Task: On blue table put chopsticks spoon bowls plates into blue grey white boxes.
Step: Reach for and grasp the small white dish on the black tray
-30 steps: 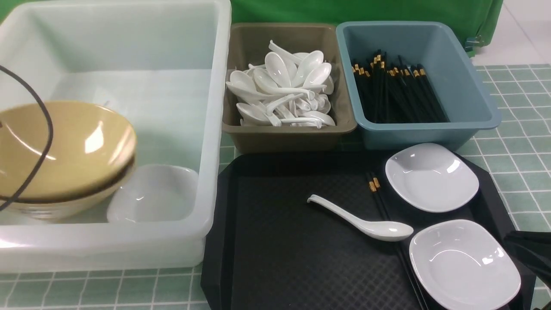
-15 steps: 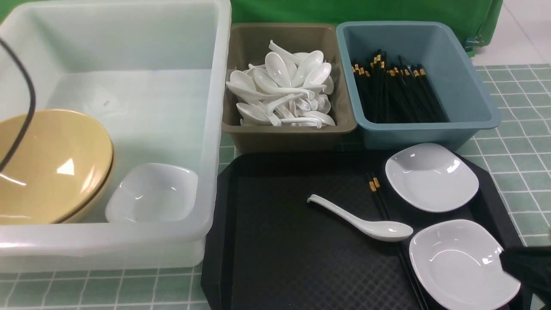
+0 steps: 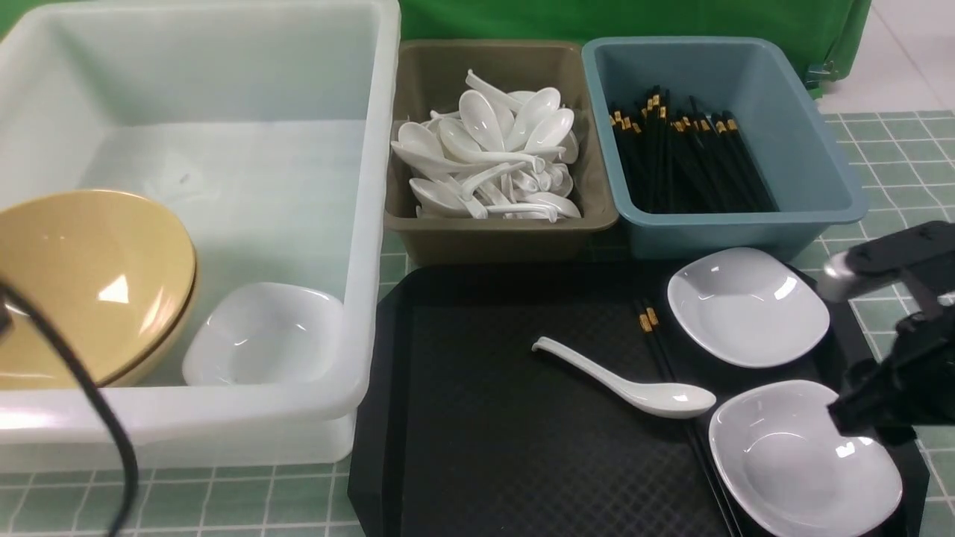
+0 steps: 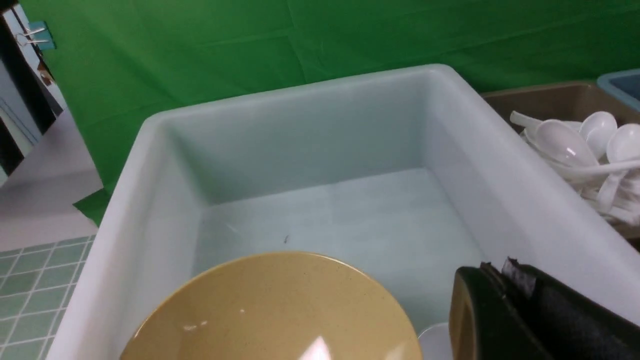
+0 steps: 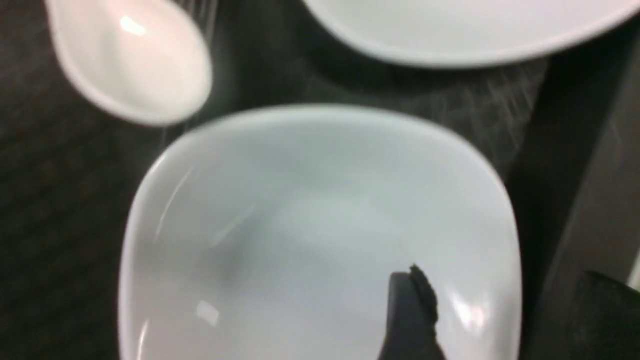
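My black right gripper (image 5: 500,300) is hanging wide open and empty over the edge of the shiny white square plate (image 5: 320,225), whose near end is getting cut off in my wrist view.

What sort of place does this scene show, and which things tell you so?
Probably a robot test bench for sorting tableware: a green backdrop, the robot's right gripper and a box of spoons.

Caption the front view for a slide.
Right claw open over the near white plate, while one spoon lies across the chopsticks on the black tray.
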Controlling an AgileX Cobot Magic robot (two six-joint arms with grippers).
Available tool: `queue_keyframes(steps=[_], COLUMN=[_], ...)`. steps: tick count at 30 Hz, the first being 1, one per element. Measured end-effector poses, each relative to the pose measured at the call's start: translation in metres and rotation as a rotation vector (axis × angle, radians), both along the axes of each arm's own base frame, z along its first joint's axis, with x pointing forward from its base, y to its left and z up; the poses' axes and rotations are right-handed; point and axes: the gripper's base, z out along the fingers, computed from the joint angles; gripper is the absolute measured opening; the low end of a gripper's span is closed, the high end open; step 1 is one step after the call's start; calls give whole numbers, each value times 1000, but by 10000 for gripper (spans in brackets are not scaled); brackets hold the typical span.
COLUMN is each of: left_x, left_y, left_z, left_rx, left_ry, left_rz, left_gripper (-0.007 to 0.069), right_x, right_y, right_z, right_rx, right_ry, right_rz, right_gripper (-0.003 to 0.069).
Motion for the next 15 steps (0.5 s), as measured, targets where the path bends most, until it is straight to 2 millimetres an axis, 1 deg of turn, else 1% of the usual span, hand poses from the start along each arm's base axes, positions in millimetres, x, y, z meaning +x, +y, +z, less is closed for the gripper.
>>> queue_keyframes(steps=[3,9,11,15], left_x=[-8,-13,-13,-12], left_y=[1,0,0,-1], left_z=[-12,-19,-20,-21], left_rx=[29,29,31,33], left_ry=[-63,-155,-170,-176], left_rz=[-3,-15,-18,-20], left_gripper=[2,2,2,2], right_x=[9,16,17,16], right_y=[1,4,6,8], right_z=[-13,-32,-35,-35], right_rx=[-1,18,33,54], right_ry=[4,56,71,84], right_rz=[-3,-26,-32,-14], right_gripper=[447,436,406,286])
